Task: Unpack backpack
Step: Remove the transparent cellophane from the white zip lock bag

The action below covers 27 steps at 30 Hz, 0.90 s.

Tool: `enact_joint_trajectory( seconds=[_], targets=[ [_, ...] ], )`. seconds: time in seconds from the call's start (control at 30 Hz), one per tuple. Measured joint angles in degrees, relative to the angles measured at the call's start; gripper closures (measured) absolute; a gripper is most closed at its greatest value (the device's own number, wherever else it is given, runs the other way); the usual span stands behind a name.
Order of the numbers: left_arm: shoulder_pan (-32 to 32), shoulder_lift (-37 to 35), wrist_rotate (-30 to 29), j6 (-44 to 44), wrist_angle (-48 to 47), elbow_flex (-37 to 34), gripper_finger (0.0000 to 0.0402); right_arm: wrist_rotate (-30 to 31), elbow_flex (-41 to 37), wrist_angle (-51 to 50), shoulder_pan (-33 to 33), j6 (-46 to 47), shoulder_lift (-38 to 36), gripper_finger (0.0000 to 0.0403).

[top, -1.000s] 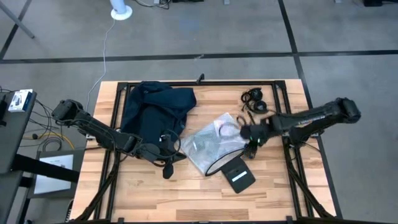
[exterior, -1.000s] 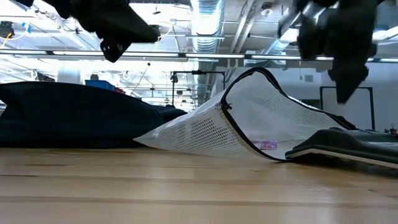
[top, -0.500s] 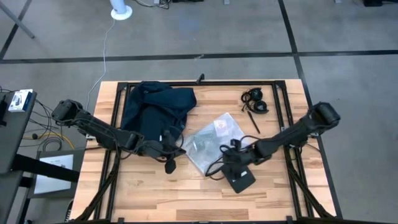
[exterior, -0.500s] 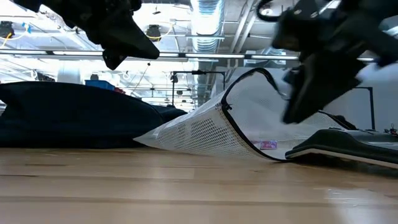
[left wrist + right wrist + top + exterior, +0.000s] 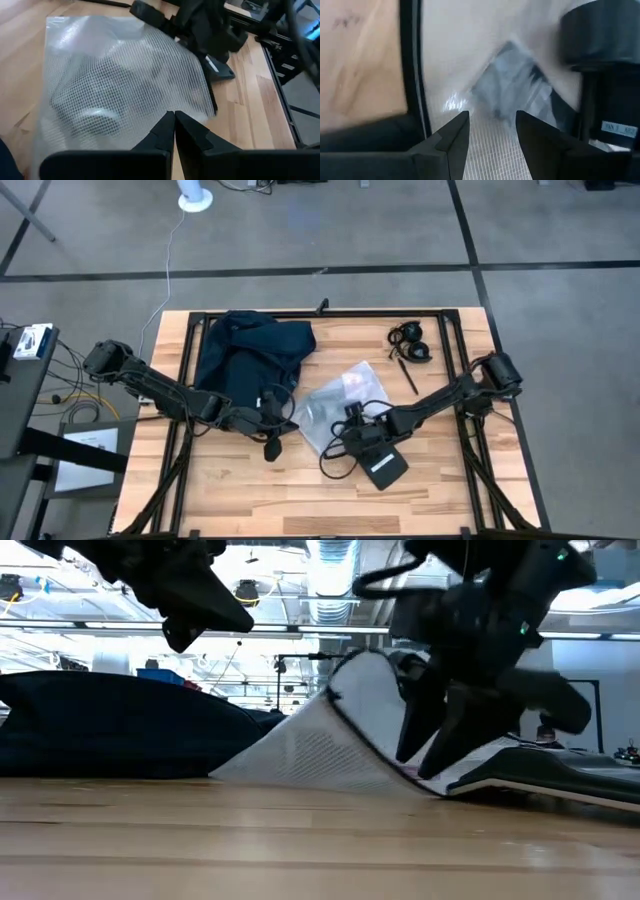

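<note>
A dark navy backpack (image 5: 248,358) lay slumped on the wooden counter (image 5: 300,495), its long axis running from the counter's far edge down toward the middle. Just beside the backpack, on its right, sat a clear mesh pouch (image 5: 335,408) with black piping, and touching that pouch's near corner was a flat black pouch (image 5: 383,463). Well apart from the backpack, near the counter's far right corner, lay black headphones (image 5: 409,340) and a pen (image 5: 406,376).

The left end effector (image 5: 268,420) hovered at the backpack's near right edge, fingers pressed together and holding nothing, pointing away from the backpack toward the mesh pouch. It was the nearer arm to the backpack. The right end effector (image 5: 352,426) was over the mesh pouch's near edge, on the side away from the backpack, fingers spread apart with the pouch's mesh between them and its black piping outside them, not visibly clamped.

Judged from this, the backpack lay behind and to the left of the left end effector. Bare counter stretched in front of the backpack toward the near edge, giving room to set things down
</note>
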Motion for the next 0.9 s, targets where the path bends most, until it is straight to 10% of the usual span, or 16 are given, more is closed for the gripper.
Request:
enact_joint_trajectory(
  seconds=[0.7, 0.9],
  targets=[
    [-0.2, 0.0, 0.0, -1.7, 0.5, 0.0, 0.0402, 2.4, 2.0, 8.2, -2.1, 0.7, 4.9, 0.0255],
    [-0.2, 0.0, 0.0, -1.7, 0.7, 0.0, 0.0402, 2.9, 2.0, 9.4, -3.9, 8.7, 5.5, 0.0373]
  ],
)
